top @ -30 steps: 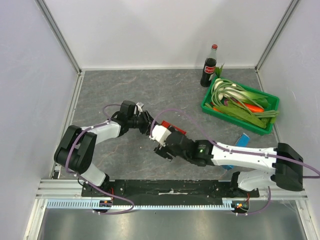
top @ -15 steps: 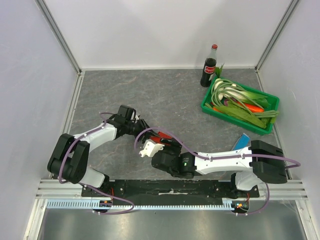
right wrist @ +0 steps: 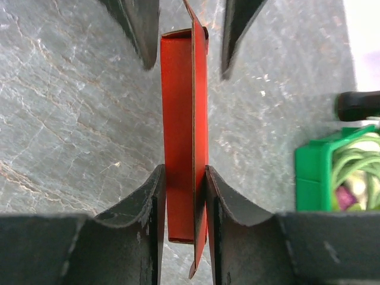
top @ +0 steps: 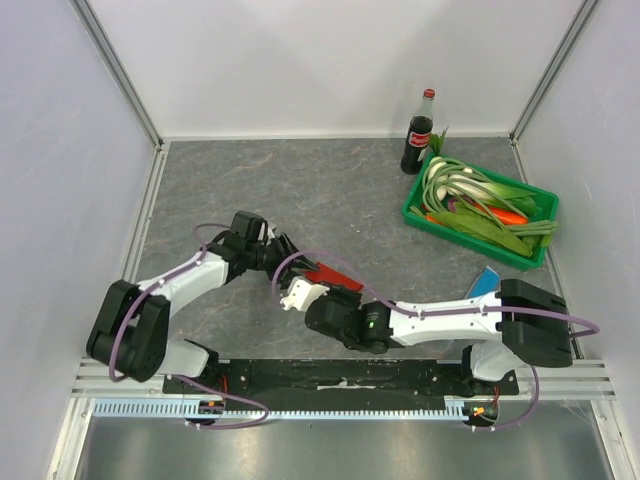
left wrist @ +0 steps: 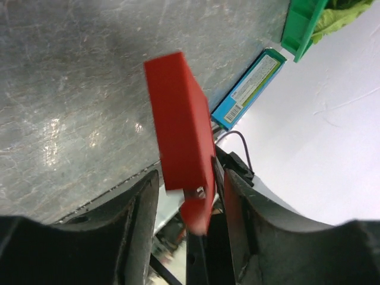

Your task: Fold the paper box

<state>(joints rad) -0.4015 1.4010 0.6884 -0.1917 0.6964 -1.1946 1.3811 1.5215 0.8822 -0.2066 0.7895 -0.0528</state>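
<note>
Right gripper (right wrist: pixel 184 172) clenched on paper box (right wrist: pixel 178 119), box on edge. Left gripper (left wrist: pixel 187 176) unclenched, fingers flanking the box without contact. Green crate (top: pixel 455 233) near worktop's far-right corner held leafy greens (top: pixel 480 205).

Right arm (top: pixel 440 318) shifts left and the right gripper (top: pixel 315 283) turns, its fingertips staying about where they were a second ago, and in the wrist view its fingers (right wrist: pixel 155 196) now press on both faces of the paper box (right wrist: pixel 184 119). Left arm (top: pixel 180 280) swings its shoulder out left and down, and the left gripper (top: pixel 285 250) drops a little toward the near edge, jaws standing off the box sides. Paper box shifts down-left and shows as a longer red strip, and more of the blue box (top: pixel 485 282) is uncovered.
</note>
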